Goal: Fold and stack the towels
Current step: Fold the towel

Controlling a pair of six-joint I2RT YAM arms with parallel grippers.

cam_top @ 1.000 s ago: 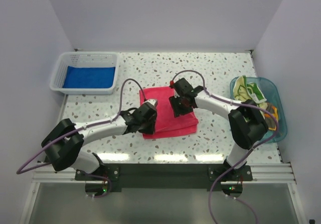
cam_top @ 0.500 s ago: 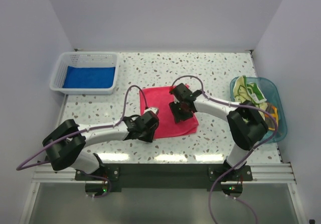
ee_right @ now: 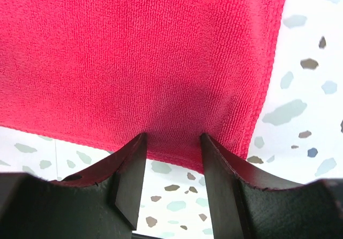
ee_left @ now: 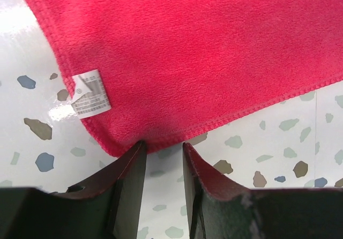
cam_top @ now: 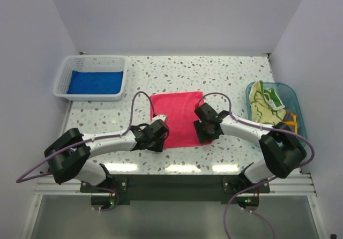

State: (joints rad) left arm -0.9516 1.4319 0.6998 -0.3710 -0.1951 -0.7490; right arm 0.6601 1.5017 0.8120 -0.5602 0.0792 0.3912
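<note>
Blue towel (cam_top: pixel 95 82) flat in basket (cam_top: pixel 91 61). My left hand (ee_left: pixel 162 145) part open, empty, tips at near-left corner of pink towel (cam_top: pixel 177 116): spread flat on surface (cam_top: pixel 225 73), stitched hem, 1 white tag (ee_left: pixel 90 93). My right hand (ee_right: pixel 172 137) part open, empty, at its near edge. Green-yellow towel (cam_top: pixel 265 99) crumpled in tub (cam_top: pixel 289 91).

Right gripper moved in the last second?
Yes. In the top view the right gripper has come back toward the near edge of the table and slightly right, closer to the clear blue tub, at the pink towel's near edge.
</note>
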